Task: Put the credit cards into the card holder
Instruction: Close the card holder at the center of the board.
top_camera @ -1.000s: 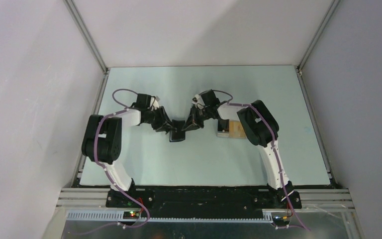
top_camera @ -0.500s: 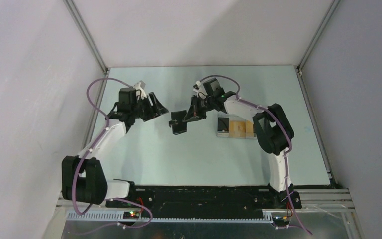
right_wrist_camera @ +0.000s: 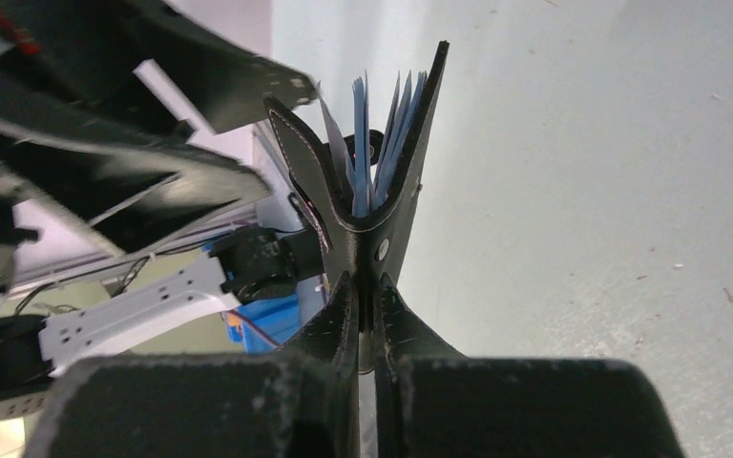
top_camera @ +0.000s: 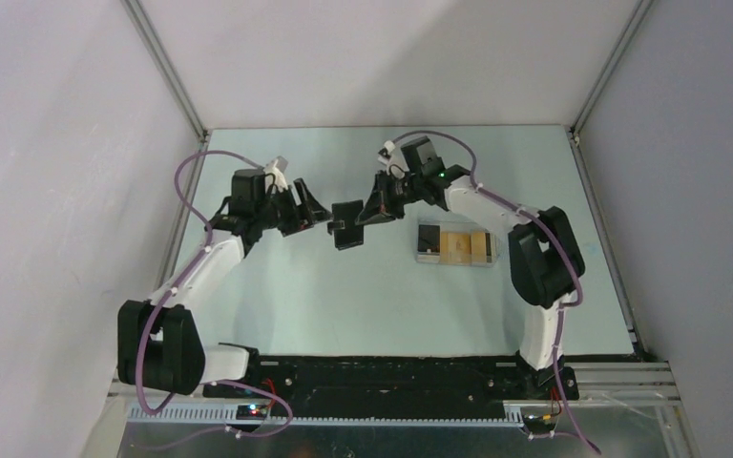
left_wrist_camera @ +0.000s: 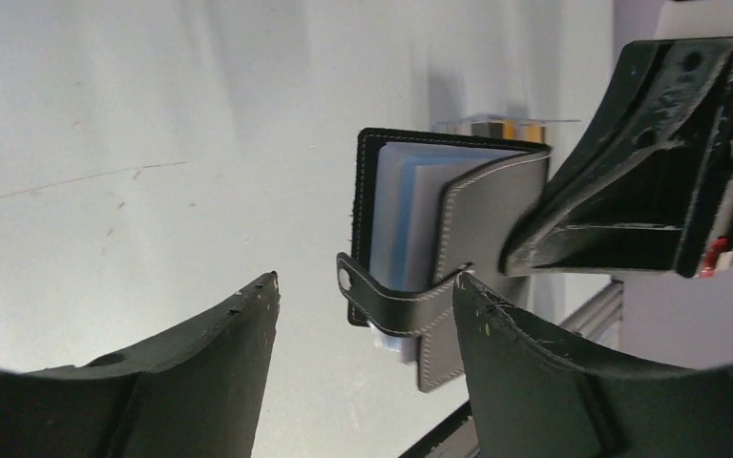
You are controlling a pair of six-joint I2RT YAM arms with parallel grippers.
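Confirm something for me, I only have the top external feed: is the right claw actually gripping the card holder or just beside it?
Observer: Gripping. The right wrist view shows the right claw shut on the card holder, pinching its folded edge.
Operator: Holder open or closed?
Observer: Open. Its covers splay apart away from the claw, and the blue sleeves fan out between them.
Operator: Left claw on it?
Observer: Not clamped. The left wrist view shows the left claw open, with the holder's loose strap hanging in front of its fingertips.
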